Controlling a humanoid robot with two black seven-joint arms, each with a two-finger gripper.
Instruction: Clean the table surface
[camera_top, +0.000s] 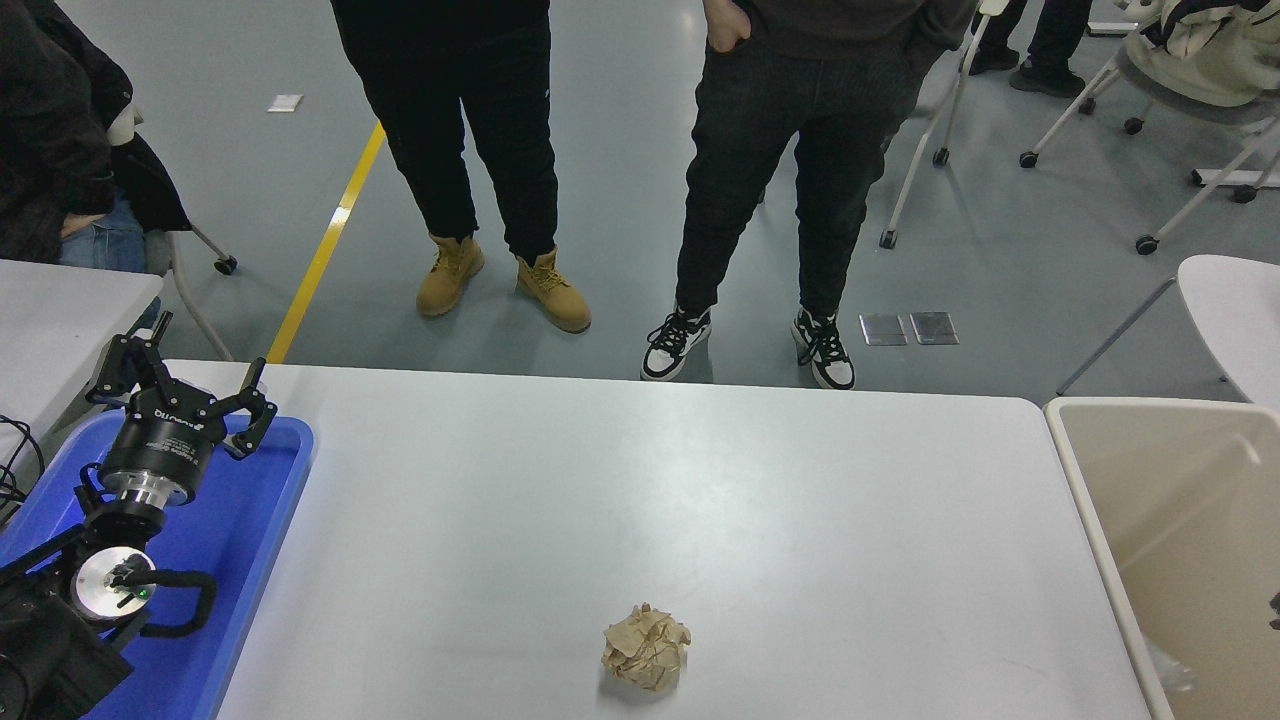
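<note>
Left gripper (185, 385): parked at the lower left over the blue tray, fingers spread wide, holding nothing.
Blue tray (262, 500): sits on the left end of the table surface, under the left arm.
Table surface (700, 500): glossy white, filling the middle of the view from the tray to the bin.
Crumpled paper ball (646, 647): tan, resting on the table near its front edge, well apart from the gripper.
Beige bin (1180, 530): just beside the table's right end; a small dark shape shows at its right edge, too little in view to identify.
People: two stand at the far side, one in tan boots (545, 290), one in black-and-white sneakers (678, 340).
</note>
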